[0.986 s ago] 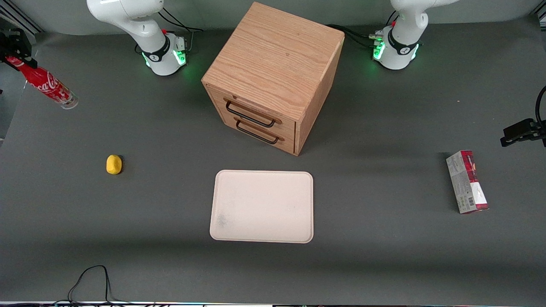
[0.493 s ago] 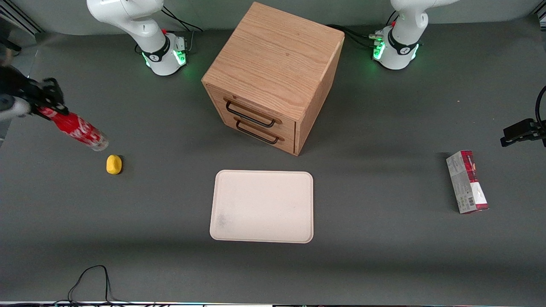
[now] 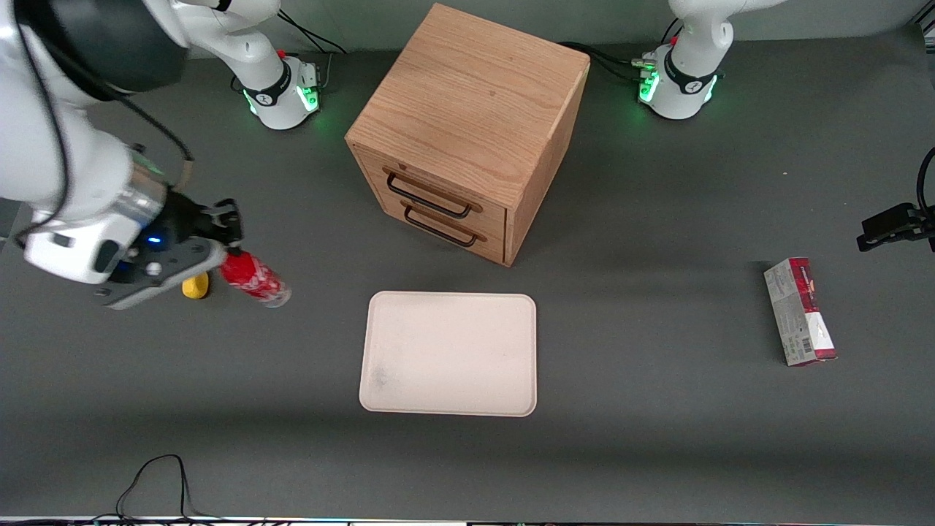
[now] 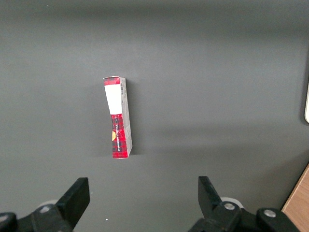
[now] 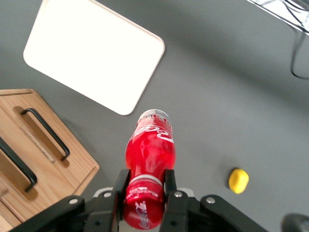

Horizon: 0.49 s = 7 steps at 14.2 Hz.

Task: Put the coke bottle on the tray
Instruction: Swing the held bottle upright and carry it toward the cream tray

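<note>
My right gripper [image 3: 226, 245] is shut on the neck of the coke bottle [image 3: 256, 278], a slim red bottle with a white script logo and a clear base. I hold it upright above the table, toward the working arm's end, a little short of the tray. In the right wrist view the two fingers [image 5: 120, 184] clamp the bottle [image 5: 150, 152] just below its red cap. The cream-white tray [image 3: 449, 353] lies flat in front of the drawer cabinet, nearer the front camera; it also shows in the right wrist view [image 5: 91, 50]. Nothing lies on the tray.
A wooden drawer cabinet [image 3: 467, 131] with two black handles stands at mid table. A small yellow object [image 3: 194, 289] lies under my wrist, beside the bottle. A red-and-grey carton [image 3: 800, 312] lies toward the parked arm's end. A black cable [image 3: 153, 475] loops at the front edge.
My right gripper has carried the bottle from the working arm's edge of the table toward the middle and nearer the front camera, now close to the tray. The bottle stays gripped.
</note>
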{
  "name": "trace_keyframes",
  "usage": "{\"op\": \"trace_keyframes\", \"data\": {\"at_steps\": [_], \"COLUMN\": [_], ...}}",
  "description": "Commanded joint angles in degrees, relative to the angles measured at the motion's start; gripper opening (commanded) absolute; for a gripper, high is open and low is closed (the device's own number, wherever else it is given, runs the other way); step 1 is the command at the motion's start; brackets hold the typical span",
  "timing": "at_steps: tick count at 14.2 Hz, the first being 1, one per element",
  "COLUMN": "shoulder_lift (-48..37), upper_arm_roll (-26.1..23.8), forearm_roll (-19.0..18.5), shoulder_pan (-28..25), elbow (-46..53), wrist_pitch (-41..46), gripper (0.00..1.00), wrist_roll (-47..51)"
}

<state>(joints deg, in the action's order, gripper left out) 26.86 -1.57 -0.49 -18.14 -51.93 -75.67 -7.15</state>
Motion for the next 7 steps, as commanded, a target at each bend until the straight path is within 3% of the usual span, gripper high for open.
{"op": "trace_keyframes", "data": {"at_steps": [1, 7], "shoulder_lift": [3.1, 9.0], "upper_arm_roll": [-0.1, -0.2], "forearm_roll": [-1.2, -1.1], "shoulder_pan": [-4.6, -6.6], "elbow": [4.7, 4.6], "wrist_pitch": [-0.4, -5.3], "gripper": [0.00, 0.00], "wrist_roll": [1.7, 1.6]}}
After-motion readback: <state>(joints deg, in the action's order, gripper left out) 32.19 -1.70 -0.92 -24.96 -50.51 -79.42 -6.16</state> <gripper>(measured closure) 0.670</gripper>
